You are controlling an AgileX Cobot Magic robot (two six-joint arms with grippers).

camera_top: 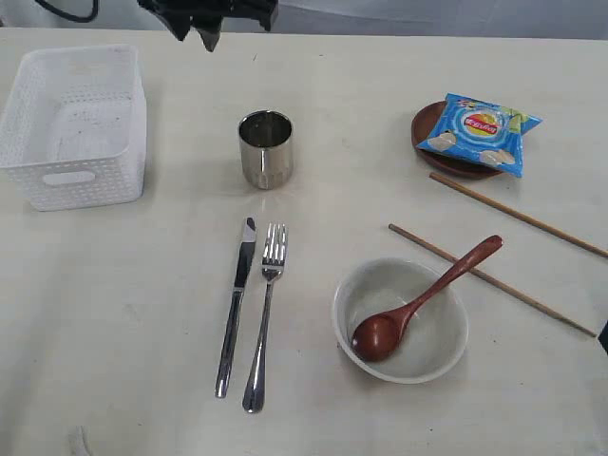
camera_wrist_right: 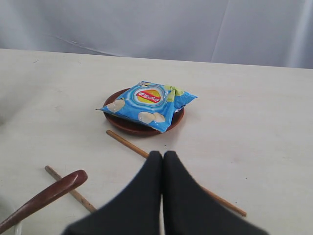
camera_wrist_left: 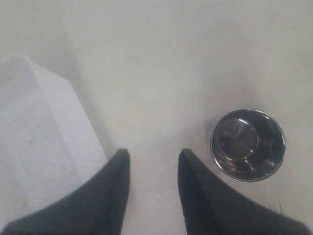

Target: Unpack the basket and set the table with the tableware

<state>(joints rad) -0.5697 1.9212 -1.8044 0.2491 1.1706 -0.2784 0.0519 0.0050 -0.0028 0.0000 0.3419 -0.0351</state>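
Left gripper [camera_wrist_left: 152, 153]: fingers [camera_wrist_left: 117, 176] spread, nothing between them, only bare table [camera_wrist_left: 161, 73] showing in the gap. It hangs above the tabletop and touches nothing.
- Steel cup [camera_wrist_left: 248, 145]: upright on the table, outboard of one finger, near it but apart, with its mouth facing the wrist camera.
- White lattice basket [camera_wrist_left: 54, 122]: outboard of the other finger, with its corner close beside that finger. The gripper is thus between basket and cup.

Right gripper [camera_wrist_right: 163, 155]: fingers [camera_wrist_right: 146, 186] pressed together tip to tip, pinching nothing.
- Straight ahead of the tips, the blue chip bag [camera_wrist_right: 146, 104] lies on the dark brown round plate [camera_wrist_right: 139, 128] and covers most of it.
- Between the tips and the plate, one brown chopstick [camera_wrist_right: 128, 142] lies slantwise on the table. Part of its length is hidden behind the fingers.
- The second chopstick [camera_wrist_right: 73, 193] lies off to one side of the fingers. The handle of the reddish-brown wooden spoon [camera_wrist_right: 49, 195] crosses over it.

Exterior view, remaining tableware:
- The spoon's head rests inside the off-white bowl [camera_top: 437, 347], and its handle leans out over the rim.
- The knife [camera_top: 235, 309] and fork [camera_top: 264, 318] lie parallel and just beside each other, on the far side of the cup from the left fingers and well apart from them.
- The bowl sits beside the fork, apart from it, and is well clear of both pairs of fingers.
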